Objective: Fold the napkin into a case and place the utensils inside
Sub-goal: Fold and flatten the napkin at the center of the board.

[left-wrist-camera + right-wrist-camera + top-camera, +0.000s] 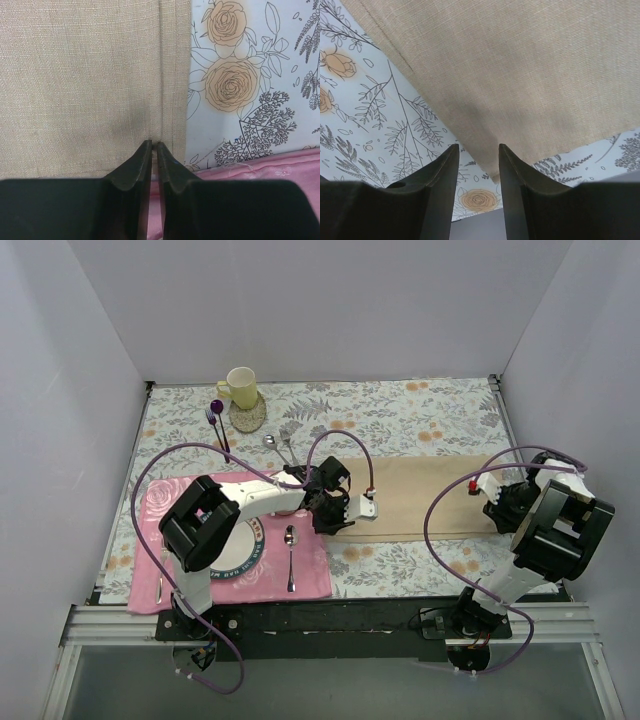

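Observation:
The beige napkin (425, 498) lies flat as a wide strip on the floral tablecloth (400, 415). At the napkin's near left corner my left gripper (338, 525) sits low, its jaws pressed together on the hem (154, 142). My right gripper (493, 512) is at the napkin's right end. Its jaws stand apart (478, 147) with the napkin's corner (492, 172) lying between them. The utensils, a small silver spoon (270, 443) and fork (288, 437), lie on the tablecloth behind the left arm, apart from both grippers.
A pink placemat (160, 510) at the left carries a plate (240, 558), partly under the left arm, and a longer spoon (290, 555). A yellow cup (240, 387) on a coaster and a purple-handled fork (217, 420) stand at the back left. White walls enclose the table.

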`<state>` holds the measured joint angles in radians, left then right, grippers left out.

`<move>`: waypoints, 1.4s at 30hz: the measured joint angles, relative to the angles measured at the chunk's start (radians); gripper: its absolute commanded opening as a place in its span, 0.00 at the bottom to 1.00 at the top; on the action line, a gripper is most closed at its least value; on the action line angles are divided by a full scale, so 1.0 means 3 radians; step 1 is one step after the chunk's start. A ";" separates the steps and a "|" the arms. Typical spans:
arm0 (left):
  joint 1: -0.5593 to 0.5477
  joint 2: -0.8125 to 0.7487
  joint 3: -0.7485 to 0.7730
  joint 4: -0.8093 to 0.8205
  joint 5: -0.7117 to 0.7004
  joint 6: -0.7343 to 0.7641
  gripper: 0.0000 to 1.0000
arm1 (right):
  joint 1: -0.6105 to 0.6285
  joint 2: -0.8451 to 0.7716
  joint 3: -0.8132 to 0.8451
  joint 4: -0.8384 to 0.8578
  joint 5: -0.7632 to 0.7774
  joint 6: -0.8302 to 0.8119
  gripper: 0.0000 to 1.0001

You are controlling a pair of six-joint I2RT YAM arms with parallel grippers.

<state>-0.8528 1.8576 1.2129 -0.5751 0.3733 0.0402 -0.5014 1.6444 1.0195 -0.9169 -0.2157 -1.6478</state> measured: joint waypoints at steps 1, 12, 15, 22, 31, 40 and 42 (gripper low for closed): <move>0.0000 0.0000 0.0000 0.0000 0.0000 -0.0003 0.05 | 0.0000 0.0000 0.0020 0.0001 -0.0001 0.0000 0.45; 0.0000 -0.0004 0.0078 -0.0094 0.0000 -0.0074 0.00 | 0.0000 0.0003 0.0069 0.0006 -0.0003 0.0089 0.45; 0.0000 -0.0009 0.0145 -0.0135 -0.0010 -0.0090 0.09 | 0.0000 0.0004 0.0069 0.0006 -0.0006 0.0100 0.45; -0.0005 -0.0009 0.0160 -0.0100 -0.0192 -0.0195 0.27 | 0.0000 0.0061 0.0155 0.0003 -0.0011 0.0167 0.45; -0.0078 -0.0008 0.0057 0.0001 -0.0264 -0.0210 0.30 | 0.0000 0.0121 0.0215 0.0003 -0.0011 0.0202 0.45; -0.0107 -0.0008 -0.0033 0.0088 -0.0313 -0.0191 0.10 | 0.0000 0.0122 0.0215 0.0004 -0.0010 0.0203 0.45; -0.0108 -0.0013 -0.0037 0.0100 -0.0327 -0.0186 0.06 | 0.0000 0.0122 0.0215 0.0005 -0.0005 0.0186 0.45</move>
<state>-0.8852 1.8538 1.2018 -0.5449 0.2752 -0.0154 -0.5014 1.6810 1.0840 -0.9154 -0.2173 -1.5921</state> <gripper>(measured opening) 0.116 0.448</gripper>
